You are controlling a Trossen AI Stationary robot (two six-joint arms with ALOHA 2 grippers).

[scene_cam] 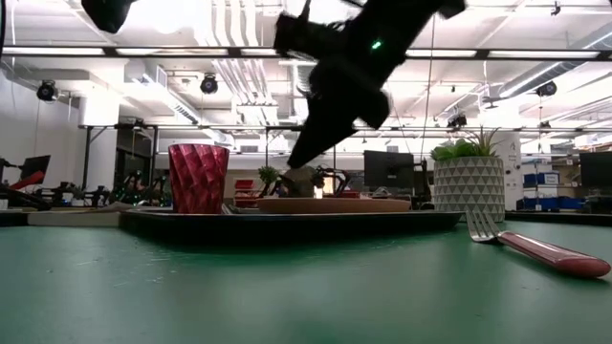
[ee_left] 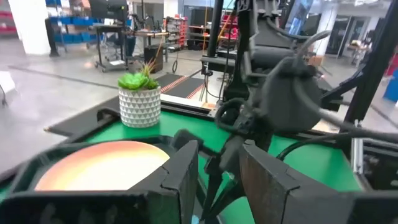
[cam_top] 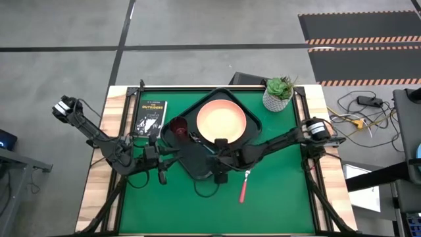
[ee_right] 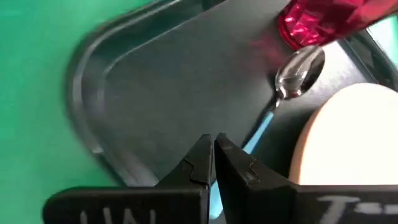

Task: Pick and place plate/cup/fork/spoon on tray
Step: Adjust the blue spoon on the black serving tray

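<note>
The black tray lies turned cornerwise on the green mat. On it rest the peach plate, the dark red cup and, between them, the spoon with its teal handle. The pink-handled fork lies on the mat by the tray's near right side. My right gripper hangs shut above the tray's near part and slants down over the spoon's handle. In the low view its tip is clear of the tray. My left gripper is open and level at the tray's left side, with nothing between its fingers.
A white pot with a green plant stands at the mat's far right. A small black book lies far left, beside the tray. Bare green mat stretches along the near side. The two arms reach in over the tray's near half.
</note>
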